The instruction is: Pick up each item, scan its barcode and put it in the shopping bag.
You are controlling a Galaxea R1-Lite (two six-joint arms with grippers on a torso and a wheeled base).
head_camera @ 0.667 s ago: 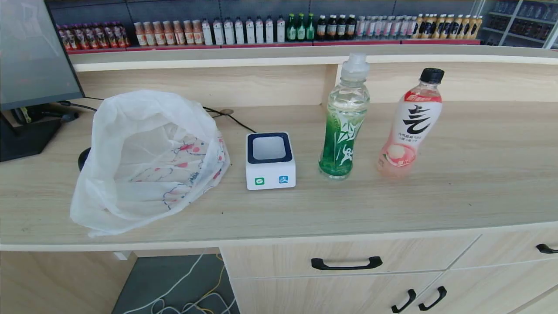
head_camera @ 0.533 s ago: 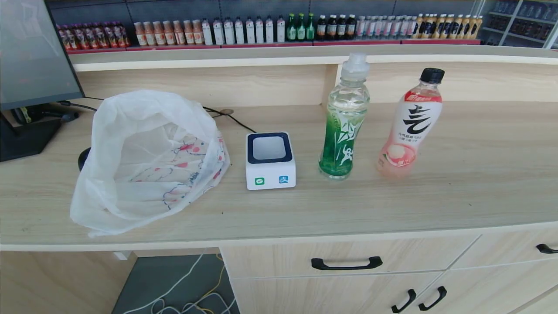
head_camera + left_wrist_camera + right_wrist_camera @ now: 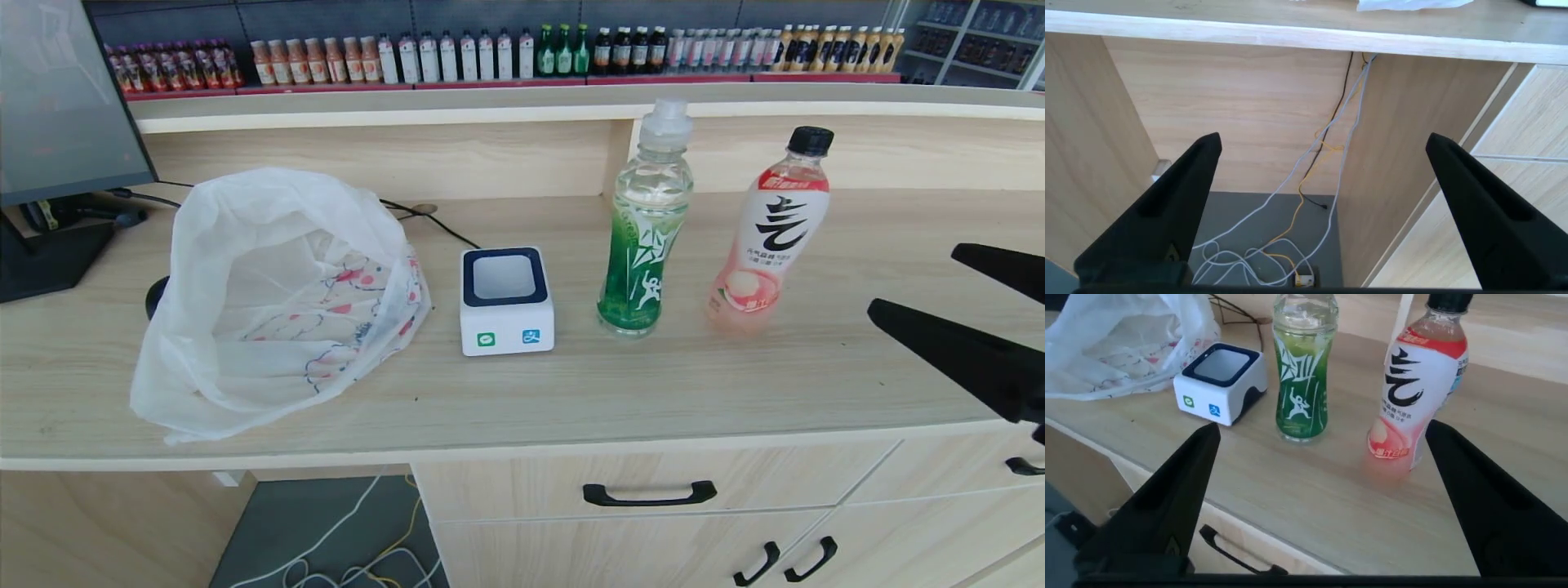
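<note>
Both bottles upright on the counter (image 3: 653,384), jaws empty.
Head: I saw green bottle (image 3: 645,237) and pink bottle (image 3: 767,237) standing caps-up, right of the scanner (image 3: 504,300); right gripper (image 3: 912,278) spread wide, apart to their right. Left wrist: left gripper (image 3: 1321,143) spread wide, below counter level. Right wrist: both long axes vertical.

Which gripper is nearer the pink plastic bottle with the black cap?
Right. The right gripper, jaws open, hovers by the wooden counter, to the right of the pink plastic bottle and apart from it. The left gripper hangs below counter level, facing loose cables.
</note>
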